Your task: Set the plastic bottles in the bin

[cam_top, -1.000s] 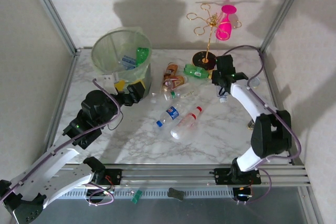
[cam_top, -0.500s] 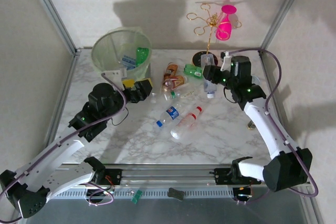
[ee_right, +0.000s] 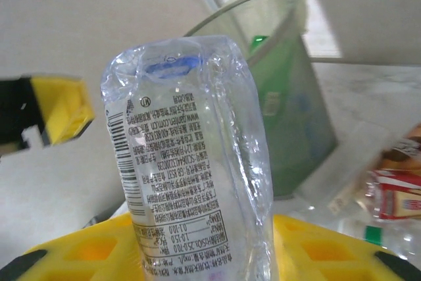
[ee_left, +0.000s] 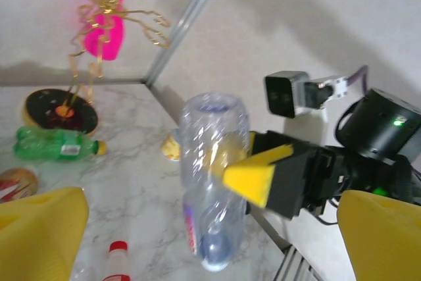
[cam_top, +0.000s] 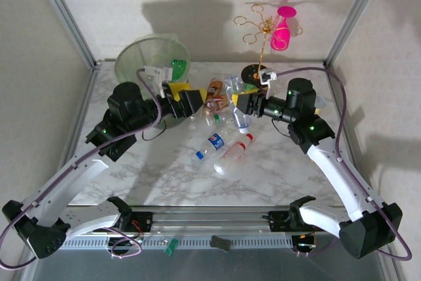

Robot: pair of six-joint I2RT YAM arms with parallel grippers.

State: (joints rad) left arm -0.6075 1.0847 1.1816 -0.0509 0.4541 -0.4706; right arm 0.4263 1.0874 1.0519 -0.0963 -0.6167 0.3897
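Pinching clear bottle (cam_top: 235, 91) in right gripper (cam_top: 245, 104) jaws, off the table, above its middle. Left gripper (cam_top: 190, 101) jaws spread wide, near bottle, facing it. Bin (cam_top: 133, 64) back left, behind left gripper.

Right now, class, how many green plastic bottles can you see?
2. One green bottle lies inside the bin; a second green bottle lies on the table beside the gold stand's black base. Others may be hidden.
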